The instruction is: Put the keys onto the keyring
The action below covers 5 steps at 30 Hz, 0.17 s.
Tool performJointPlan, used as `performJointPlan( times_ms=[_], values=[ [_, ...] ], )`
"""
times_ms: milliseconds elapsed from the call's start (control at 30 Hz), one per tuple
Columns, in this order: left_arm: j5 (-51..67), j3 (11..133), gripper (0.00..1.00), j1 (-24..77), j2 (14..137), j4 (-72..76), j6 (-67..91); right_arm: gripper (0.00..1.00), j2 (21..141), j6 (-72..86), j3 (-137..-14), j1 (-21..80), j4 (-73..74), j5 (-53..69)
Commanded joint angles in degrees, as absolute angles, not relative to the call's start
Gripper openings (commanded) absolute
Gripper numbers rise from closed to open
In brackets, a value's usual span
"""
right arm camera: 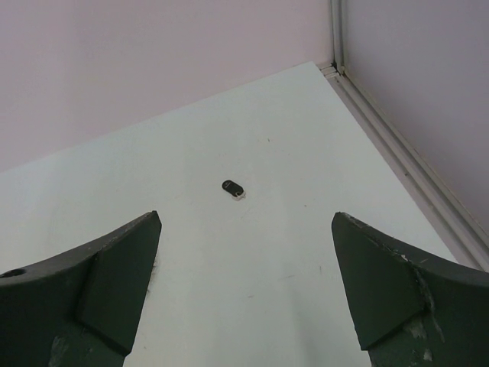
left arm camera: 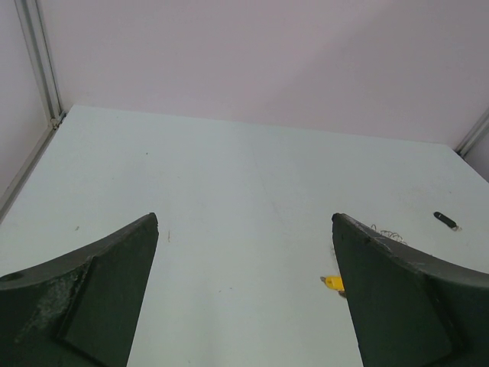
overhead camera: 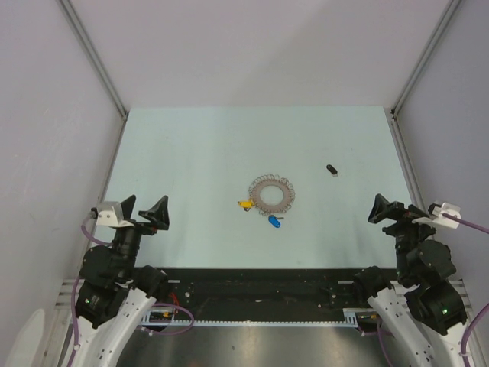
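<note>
The keyring and yellow key are partly hidden at lower right by the left gripper; it and the right gripper are spread wide, empty.

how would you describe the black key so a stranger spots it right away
On the pale table, find the wire keyring near the middle. The black key lies alone to its right, slightly farther from the arms. The yellow key and blue key lie close to the ring's near side; this one is dark and well apart.
</note>
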State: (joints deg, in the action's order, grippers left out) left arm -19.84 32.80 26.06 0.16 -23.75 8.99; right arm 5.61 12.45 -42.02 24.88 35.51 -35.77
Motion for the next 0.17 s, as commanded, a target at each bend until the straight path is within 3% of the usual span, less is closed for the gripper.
performJointPlan(
  times_ms=[0, 133],
  values=[
    [-20.39, 32.69, 1.00, 25.49, -3.43, -23.56, 8.88, 1.00, 5.36, 13.45, -41.84, 24.70, 35.59, -36.56],
    [-20.30, 32.61, 1.00, 25.58, -3.34, -23.03, 8.70, 1.00, 5.27, 13.36, -41.92, 24.61, 35.42, -36.83]
  ],
)
